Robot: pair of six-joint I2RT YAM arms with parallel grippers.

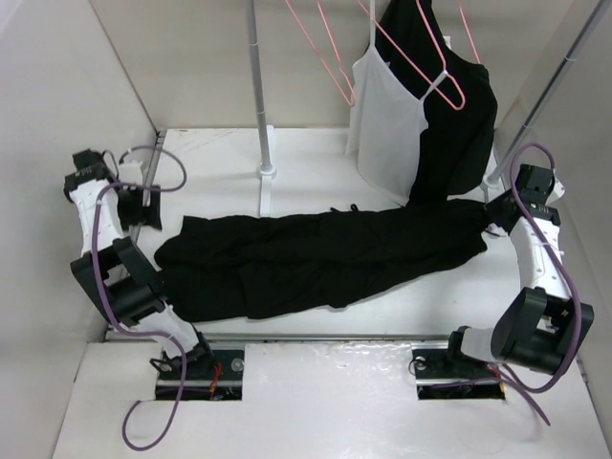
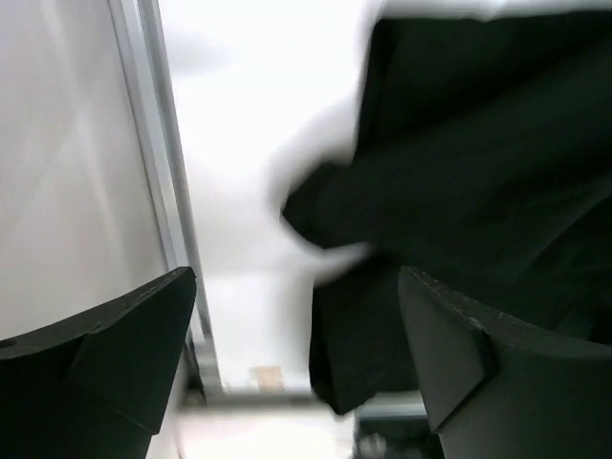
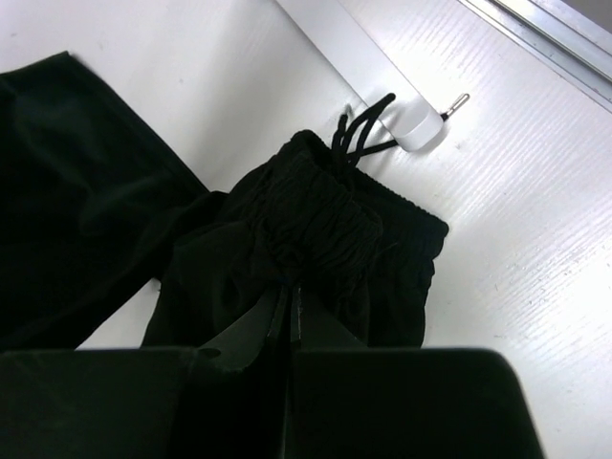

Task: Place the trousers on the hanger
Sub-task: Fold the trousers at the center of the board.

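Observation:
The black trousers (image 1: 325,253) lie stretched across the table, leg ends at the left and waist at the right. My right gripper (image 1: 495,226) is shut on the gathered waistband (image 3: 320,215), next to its drawstring (image 3: 359,129); in the right wrist view the gripper (image 3: 290,287) has its jaws pressed together over the fabric. At the table's left edge my left gripper (image 1: 143,203) stands open beside the leg ends. In the blurred left wrist view the gripper (image 2: 296,277) holds nothing, and trouser fabric (image 2: 469,172) lies by the right finger (image 2: 478,363). An empty pink hanger (image 1: 330,57) hangs from the rail above.
A rack pole (image 1: 256,86) stands on a white foot (image 1: 266,186) behind the trousers. A white camisole (image 1: 387,124) and a black top (image 1: 464,124) hang on two other pink hangers (image 1: 445,84) at the back right. A slanted pole (image 1: 545,96) and white walls (image 1: 57,105) enclose the table.

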